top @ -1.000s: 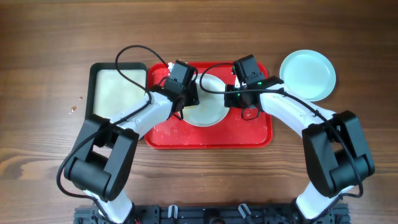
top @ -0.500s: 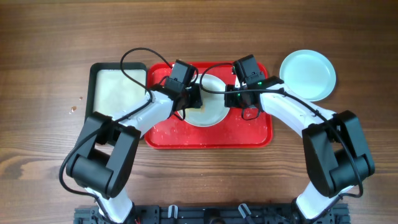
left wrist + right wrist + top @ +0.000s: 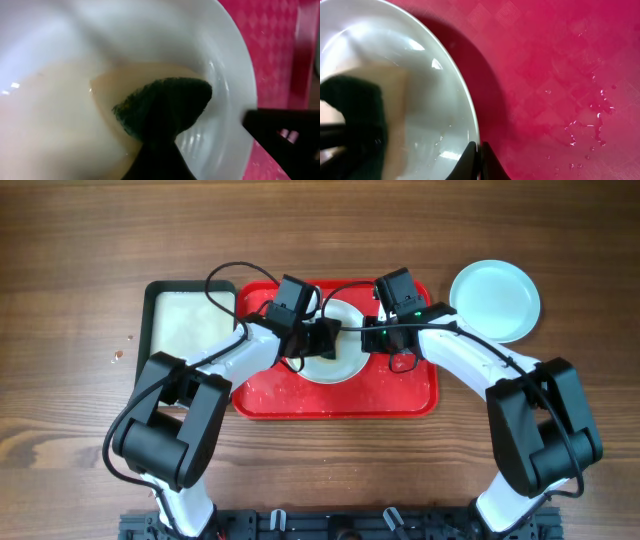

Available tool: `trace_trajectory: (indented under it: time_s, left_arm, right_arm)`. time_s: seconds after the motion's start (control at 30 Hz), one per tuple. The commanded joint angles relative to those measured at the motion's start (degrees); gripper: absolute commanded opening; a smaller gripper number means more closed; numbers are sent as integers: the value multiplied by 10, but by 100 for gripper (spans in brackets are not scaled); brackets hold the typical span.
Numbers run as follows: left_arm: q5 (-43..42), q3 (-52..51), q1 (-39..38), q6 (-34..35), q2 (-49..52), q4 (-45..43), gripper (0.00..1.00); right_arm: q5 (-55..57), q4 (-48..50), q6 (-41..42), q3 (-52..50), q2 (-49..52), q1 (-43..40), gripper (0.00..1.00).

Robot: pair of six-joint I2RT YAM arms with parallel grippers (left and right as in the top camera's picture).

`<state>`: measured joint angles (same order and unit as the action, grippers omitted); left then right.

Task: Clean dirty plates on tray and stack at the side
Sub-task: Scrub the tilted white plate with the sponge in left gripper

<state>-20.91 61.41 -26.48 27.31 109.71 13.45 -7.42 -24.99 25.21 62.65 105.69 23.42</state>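
1. Your left claw (image 3: 322,340) has slid rightward across the plate (image 3: 345,362), clenched on the sponge (image 3: 165,105), which seems pressed to its blurred floor.
2. That plate sits on the red tray (image 3: 340,398).
3. Your right claw (image 3: 480,149) pinches its right rim.
4. A second plate (image 3: 495,300) rests on the worktop (image 3: 560,240).

Our right gripper (image 3: 479,152) has its two dark fingertips pinched together on the rim of the white plate (image 3: 435,100), which spreads up and left of the claw. Farther left, a green-and-beige sponge (image 3: 370,110) rests on the plate. To the claw's right, water droplets (image 3: 592,125) dot the red tray (image 3: 545,50).
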Motion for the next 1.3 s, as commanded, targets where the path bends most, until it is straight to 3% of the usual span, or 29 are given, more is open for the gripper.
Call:
trace_trajectory:
  time_s: [0.0, 0.17, 0.3, 0.63, 0.97, 1.27]
  left_arm:
    - [-54, -12, -3, -1, -20, 9, 4]
    - [-30, -10, 10, -10, -109, 9, 4]
    - [46, -10, 17, -16, -160, 11, 4]
    - [166, -10, 16, -16, -126, 109, 6]
    - [162, -11, 15, -9, -50, 113, 5]
    - [-46, -11, 12, -9, -33, 110, 4]
  right_arm:
    - [-16, 9, -12, -2, -16, 2, 4]
    - [-16, 10, -12, -2, -16, 2, 4]
    - [-16, 10, -12, -2, -16, 2, 4]
    - [-16, 10, -12, -2, -16, 2, 4]
    - [-16, 9, -13, -2, -16, 2, 4]
    - [-16, 10, -12, -2, -16, 2, 4]
